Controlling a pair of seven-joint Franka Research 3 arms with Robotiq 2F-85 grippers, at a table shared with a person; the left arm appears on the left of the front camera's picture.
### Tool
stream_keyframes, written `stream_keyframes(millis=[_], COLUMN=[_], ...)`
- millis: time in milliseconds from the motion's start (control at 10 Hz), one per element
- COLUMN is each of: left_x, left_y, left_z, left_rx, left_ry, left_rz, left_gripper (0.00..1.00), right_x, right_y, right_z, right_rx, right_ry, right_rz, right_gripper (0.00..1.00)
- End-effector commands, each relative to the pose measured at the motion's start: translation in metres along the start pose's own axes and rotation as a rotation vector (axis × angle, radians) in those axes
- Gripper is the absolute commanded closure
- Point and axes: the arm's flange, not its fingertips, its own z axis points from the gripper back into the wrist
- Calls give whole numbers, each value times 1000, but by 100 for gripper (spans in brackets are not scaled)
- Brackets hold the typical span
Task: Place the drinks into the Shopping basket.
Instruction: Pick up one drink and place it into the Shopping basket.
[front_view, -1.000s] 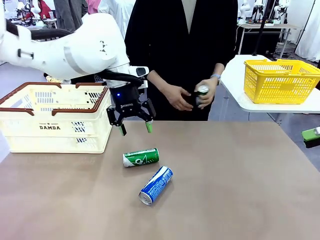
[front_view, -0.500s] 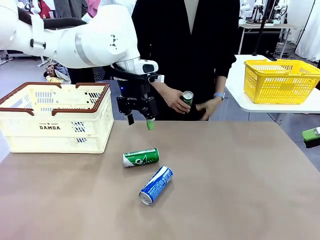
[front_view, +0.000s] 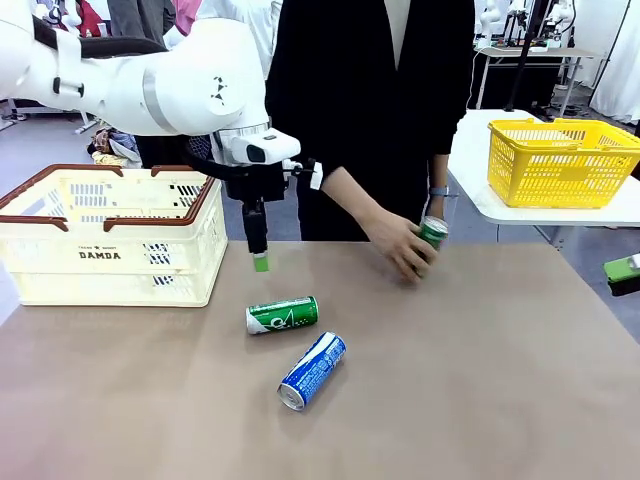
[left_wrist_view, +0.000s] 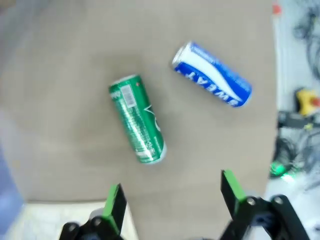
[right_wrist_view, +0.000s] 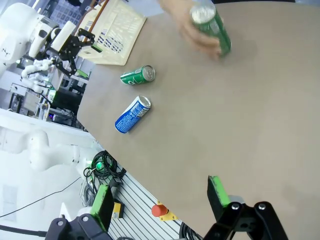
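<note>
Jaws spread on left gripper (left_wrist_view: 171, 189); green can (left_wrist_view: 137, 119) lies ahead, untouched.

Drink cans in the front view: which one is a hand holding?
The green can at the far side of the table, in the person's hand; the other green can and the blue-and-white can lie loose on their sides.

left gripper (front_view: 260, 262): now turned edge-on
person's hand (front_view: 398, 245): lowered to the table (front_view: 480, 380), right of the left gripper
green can (front_view: 432, 232): down with that hand
</note>
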Motion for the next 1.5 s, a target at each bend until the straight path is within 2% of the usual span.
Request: stream_keyframes(millis=[0,100,200,300,500,700,800,900,1000,1100,1200,1300,1400], left_x=[-2,0,0,-14,-34,-43,-46,-51,-49,-50,-50,-48,-43], left_y=[1,0,-14,-28,-55,-68,-75,-79,-74,-69,-65,-62,-54], left_z=[1,0,2,8,14,2,-1,-6,-7,-8,-7,-9,-11], left_rx=[-7,0,-16,-54,-18,-30,-16,-14,-10,-18,-23,-19,12], left_ry=[-17,0,2,-67,-87,-66,-60,-62,-67,-89,-102,-104,-131], left_rz=[167,0,-80,-160,-253,-323,-373,-385,-392,-400,-400,-374,-291], left_gripper=[0,0,0,0,0,0,0,0,0,0,0,0,0], right_x=[1,1,1,1,1,0,7,6,-13,-38,-59,-71,-69], right_y=[2,2,2,2,2,0,15,35,48,50,49,48,47], right_z=[1,1,1,1,1,0,71,150,211,253,267,267,258], right_rx=[12,12,12,12,12,0,-155,-263,-413,-524,-567,-550,-608], right_ry=[-11,-11,-11,-11,-11,0,-128,-242,-244,-293,-283,-289,-327], right_rz=[6,6,6,6,6,0,69,47,1,-66,-85,-102,-153], right_gripper=[0,0,0,0,0,0,0,0,0,0,0,0,0])
